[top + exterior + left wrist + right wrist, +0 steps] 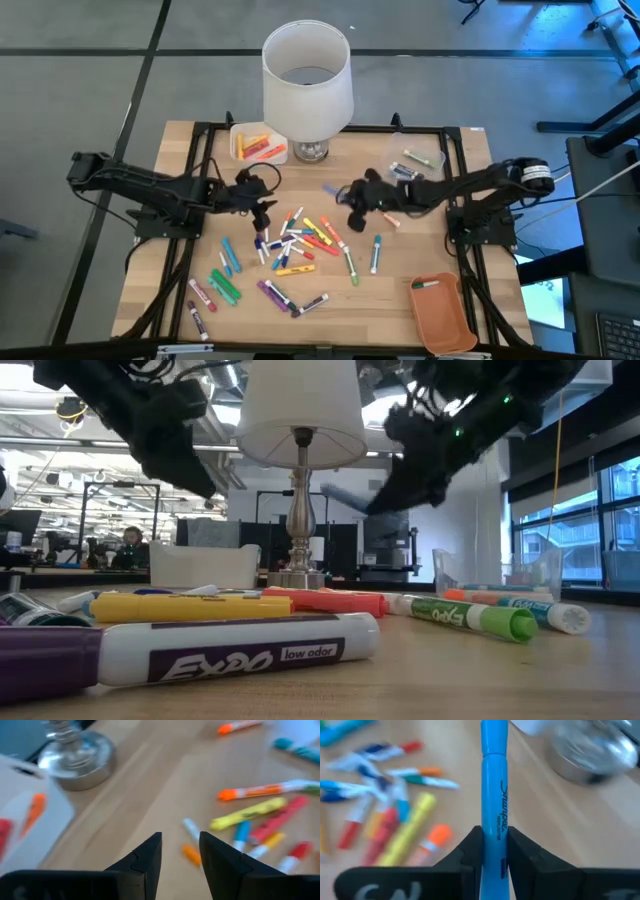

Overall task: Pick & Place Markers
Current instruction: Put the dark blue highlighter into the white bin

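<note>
On the wooden table (400, 300), loose markers (300, 245) await sorting; the right gripper (494, 851) clamps a blue highlighter (494, 780) aloft for transfer, while the left gripper (180, 852) hovers open and empty.

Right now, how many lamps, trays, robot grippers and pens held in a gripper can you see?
Lamp: 1
Trays: 3 (white tray, clear tray, orange tray)
Grippers: 2 (left gripper, open and empty; right gripper, shut on a pen)
Pens held in a gripper: 1 (blue pen)
Total: 7
</note>
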